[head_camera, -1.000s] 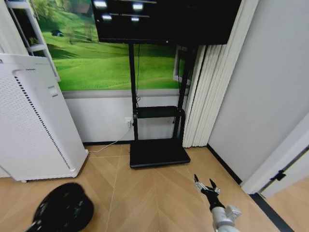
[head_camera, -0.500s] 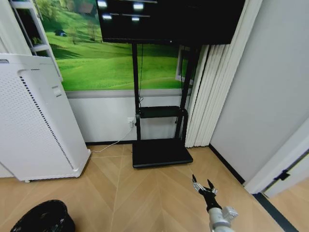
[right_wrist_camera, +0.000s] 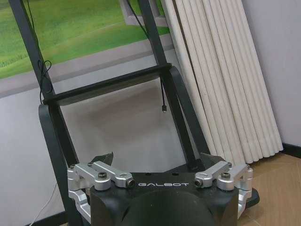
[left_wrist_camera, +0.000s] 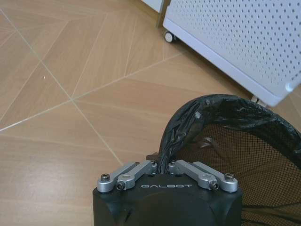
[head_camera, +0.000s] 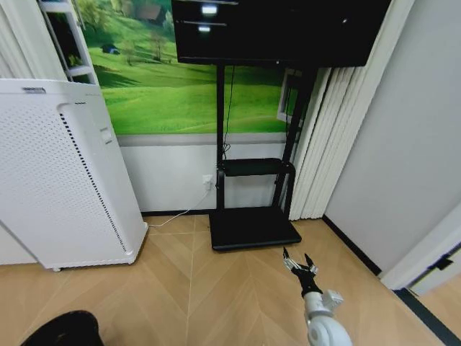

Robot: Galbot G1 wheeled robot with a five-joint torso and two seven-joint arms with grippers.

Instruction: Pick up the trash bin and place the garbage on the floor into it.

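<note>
While the left gripper (left_wrist_camera: 160,167) is clamped on the rim of the trash bin (left_wrist_camera: 221,141), its fingers pressed together over the black liner, the bin sits at 7 o'clock in the head view (head_camera: 65,330), low above the floor (head_camera: 216,303). At 12 o'clock from the bin stands a white appliance (head_camera: 65,180) on small wheels, close by. The right gripper (head_camera: 299,264) hangs at 5 o'clock with its fingers spread, holding nothing. Just past it at 12 lies the flat base of the TV stand (head_camera: 253,228), with white curtains (head_camera: 320,144) at 1 o'clock. Bare parquet lies open between bin and right gripper.
</note>
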